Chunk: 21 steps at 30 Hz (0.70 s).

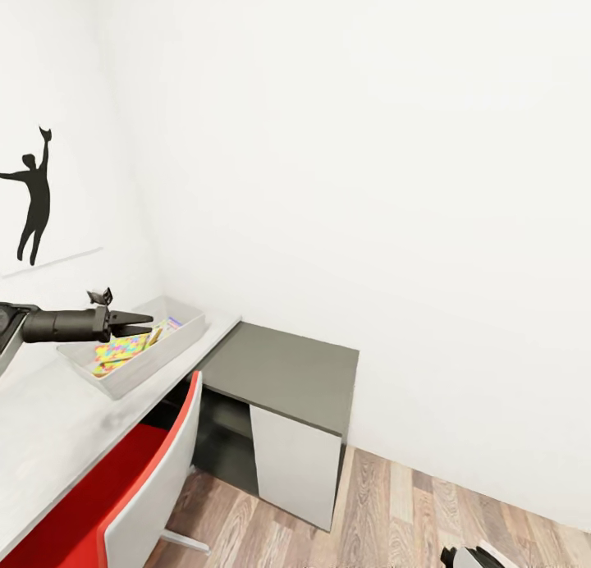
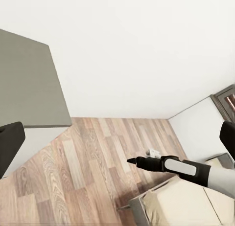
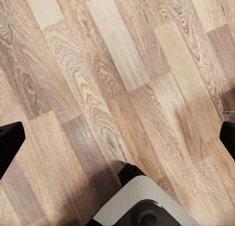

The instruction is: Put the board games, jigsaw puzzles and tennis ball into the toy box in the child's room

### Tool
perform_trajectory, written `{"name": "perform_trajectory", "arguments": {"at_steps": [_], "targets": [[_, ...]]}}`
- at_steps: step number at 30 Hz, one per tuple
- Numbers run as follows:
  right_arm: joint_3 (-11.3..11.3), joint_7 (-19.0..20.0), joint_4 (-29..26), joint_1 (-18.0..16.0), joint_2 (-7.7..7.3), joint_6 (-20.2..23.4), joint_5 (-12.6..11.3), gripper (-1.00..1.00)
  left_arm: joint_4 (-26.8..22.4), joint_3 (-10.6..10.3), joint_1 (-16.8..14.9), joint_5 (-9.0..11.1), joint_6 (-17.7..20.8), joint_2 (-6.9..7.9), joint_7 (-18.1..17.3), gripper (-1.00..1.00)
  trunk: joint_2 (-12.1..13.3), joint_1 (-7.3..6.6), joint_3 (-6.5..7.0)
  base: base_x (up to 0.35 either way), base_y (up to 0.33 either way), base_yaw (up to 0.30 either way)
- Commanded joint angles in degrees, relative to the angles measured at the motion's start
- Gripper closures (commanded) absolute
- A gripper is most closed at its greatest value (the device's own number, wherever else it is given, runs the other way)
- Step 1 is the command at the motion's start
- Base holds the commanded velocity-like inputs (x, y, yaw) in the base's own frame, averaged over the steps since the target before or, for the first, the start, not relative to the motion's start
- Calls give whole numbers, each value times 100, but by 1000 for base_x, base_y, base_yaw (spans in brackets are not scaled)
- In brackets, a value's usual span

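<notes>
White walls meet in a corner of the child's room, where the long white-topped surface (image 1: 49, 420) runs along the wall bearing one black athlete-silhouette picture (image 1: 33, 194). On that surface sits the one shallow grey toy box (image 1: 185, 338), holding one multicoloured jigsaw puzzle board (image 1: 123, 350); a second flat item lies beside it inside, too small to name. A lower dark grey-topped side cabinet (image 1: 287, 375) stands just beside the surface, and one red-seated chair (image 1: 123, 486) is tucked under it.

The left end effector (image 1: 146, 323) is held out in front, clear of the toy box, its two fingers spread apart and holding nothing. The right end effector (image 3: 117, 138) points at the wood-plank floor (image 3: 107, 79), fingers wide and empty.

As I judge it, a drop into the box is just done, and the left arm is already clear of it, so it can stay as it is while I turn away. The beige bed (image 2: 186, 206) shows past the right arm, likely the next stop.
</notes>
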Motion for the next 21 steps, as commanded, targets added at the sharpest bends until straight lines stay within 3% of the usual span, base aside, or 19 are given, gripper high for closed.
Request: {"name": "perform_trajectory", "arguments": {"at_steps": [1,18,21], "targets": [[-29,53,5,-3,3,12,15,-100,4,-28,25,26,60,12,-13,-100,-15,4,-22,0,0,-187],[-24,220,121,-2,-2,-46,26,-100,8,-45,102,-13,62,-2,-13,-100,-15,4,-149,0,0,-186],[-21,221,129,-2,-5,-45,122,-100,8,-43,105,-75,66,-2,-13,-100,-15,4,-174,0,0,-162]]}}
